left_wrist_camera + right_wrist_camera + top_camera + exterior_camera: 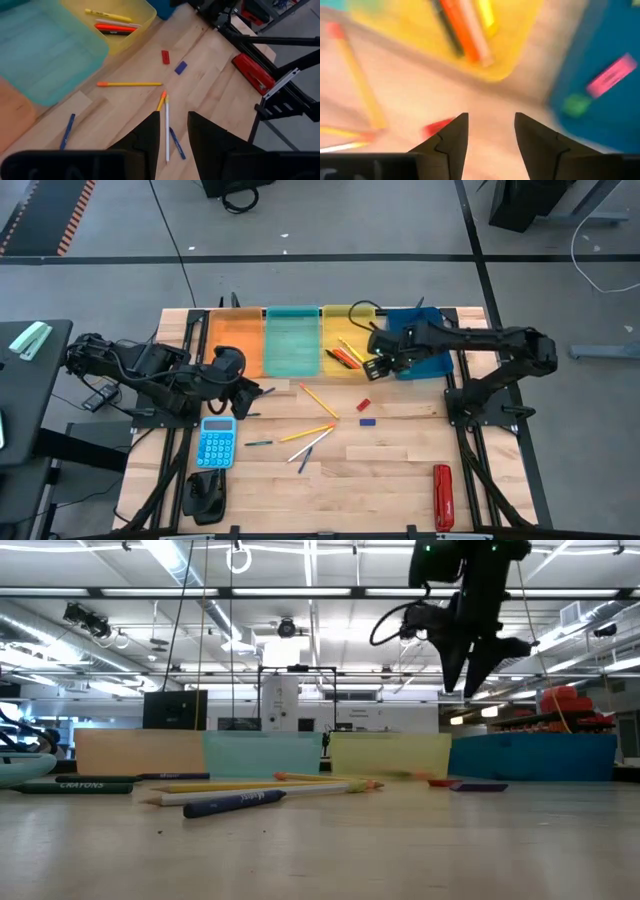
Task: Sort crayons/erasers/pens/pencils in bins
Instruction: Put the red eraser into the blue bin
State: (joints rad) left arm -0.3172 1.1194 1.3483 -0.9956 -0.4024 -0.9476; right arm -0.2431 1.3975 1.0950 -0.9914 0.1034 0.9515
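Observation:
Four bins stand in a row at the table's far side: orange (235,340), teal (292,340), yellow (348,330) and dark blue (420,345). The yellow bin holds a few pens (116,27). In the blue bin lie a pink eraser (612,75) and a green eraser (577,105). Pencils (318,401) (308,434), pens (259,443) (303,465), a red eraser (364,404) and a blue eraser (367,420) lie flat on the wood. My right gripper (378,370) hangs open above the table, between the yellow and blue bins, with nothing between its fingers (490,132). My left gripper (248,396) waits open at the left, also holding nothing (173,130).
A light-blue calculator (216,442) and a black object (205,495) lie at the near left. A red oblong tool (443,495) lies at the near right. Bare wood (380,470) spreads across the near middle of the table.

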